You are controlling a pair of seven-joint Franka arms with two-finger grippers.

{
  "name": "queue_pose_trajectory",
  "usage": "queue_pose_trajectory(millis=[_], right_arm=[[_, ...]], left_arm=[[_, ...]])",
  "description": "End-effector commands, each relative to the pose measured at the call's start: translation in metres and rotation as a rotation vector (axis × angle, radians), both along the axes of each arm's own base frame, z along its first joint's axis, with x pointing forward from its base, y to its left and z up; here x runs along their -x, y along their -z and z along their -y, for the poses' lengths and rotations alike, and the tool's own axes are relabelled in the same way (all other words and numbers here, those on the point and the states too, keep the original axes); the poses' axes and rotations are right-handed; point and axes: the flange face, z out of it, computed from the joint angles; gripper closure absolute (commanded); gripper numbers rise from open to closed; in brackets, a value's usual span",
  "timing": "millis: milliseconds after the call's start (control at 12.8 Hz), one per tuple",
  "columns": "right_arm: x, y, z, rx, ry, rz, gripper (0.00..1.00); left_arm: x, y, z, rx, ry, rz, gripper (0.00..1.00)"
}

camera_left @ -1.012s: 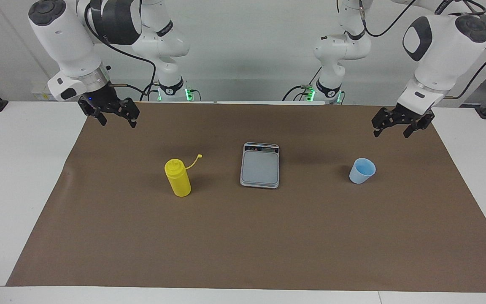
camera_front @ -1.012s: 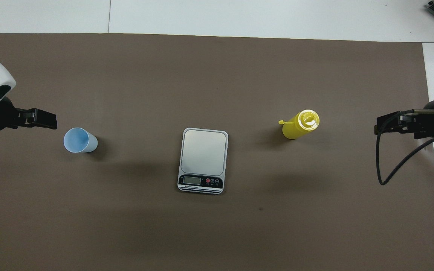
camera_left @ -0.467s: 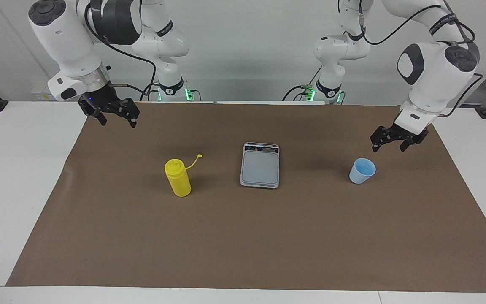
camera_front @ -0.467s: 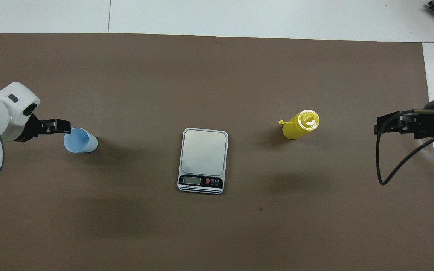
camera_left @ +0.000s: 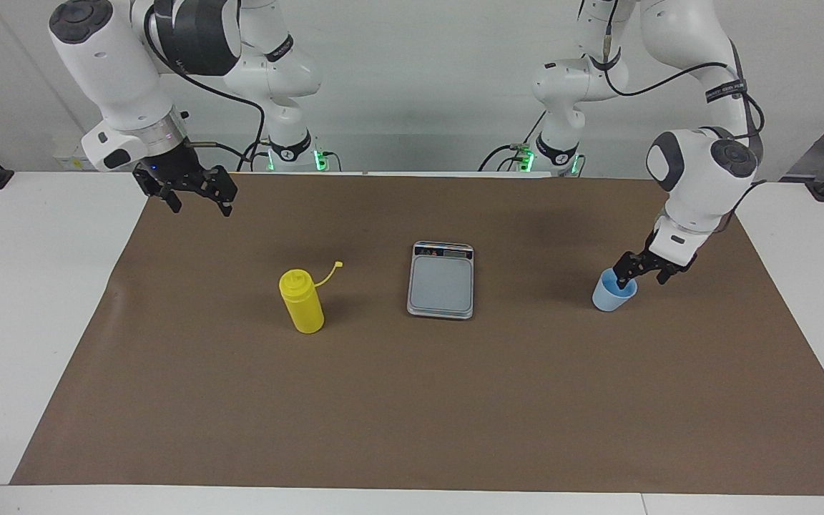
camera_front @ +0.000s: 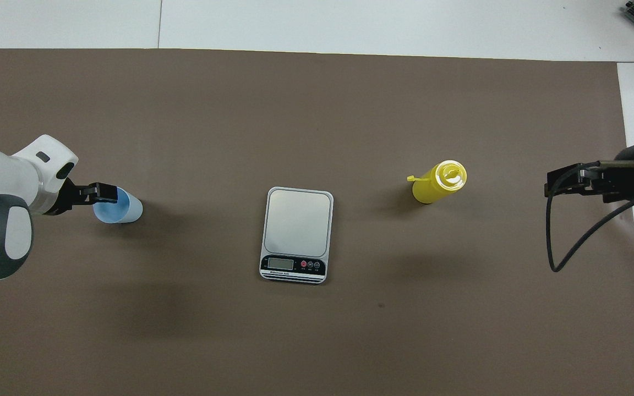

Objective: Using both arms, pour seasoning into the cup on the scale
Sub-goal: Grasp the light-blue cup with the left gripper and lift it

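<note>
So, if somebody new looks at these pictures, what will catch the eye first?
Probably the left pincer, down at the rim of the light blue cup and open, near the left arm's end of the brown mat. Next comes the bright yellow bottle, upright toward the right arm's end, with the empty scale between the two. The right pincer hangs open over its own end of the mat.

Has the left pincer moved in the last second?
Yes. The left pincer has come down toward the small light blue plastic cup, and is now at its rim, open.
</note>
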Motion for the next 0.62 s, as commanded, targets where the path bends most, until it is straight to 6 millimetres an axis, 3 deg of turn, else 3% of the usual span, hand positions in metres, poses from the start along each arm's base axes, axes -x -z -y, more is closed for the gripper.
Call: queue_pose_trajectory(millis=[0, 234, 467, 545], right_arm=[[0.008, -0.002, -0.001, 0.034, -0.008, 0.011, 0.0], [0.012, 0.003, -0.008, 0.034, -0.016, 0.007, 0.0], [0.012, 0.003, -0.01, 0.032, -0.019, 0.01, 0.0], [0.012, 0.003, -0.01, 0.029, -0.018, 0.01, 0.0]], left_arm=[[0.007, 0.009, -0.002, 0.006, -0.06, 0.009, 0.0], [0.007, 0.023, -0.003, 0.009, -0.115, -0.004, 0.0], [0.007, 0.031, 0.005, 0.013, -0.167, 0.006, 0.45], [0.007, 0.032, 0.005, 0.013, -0.167, 0.003, 0.65]])
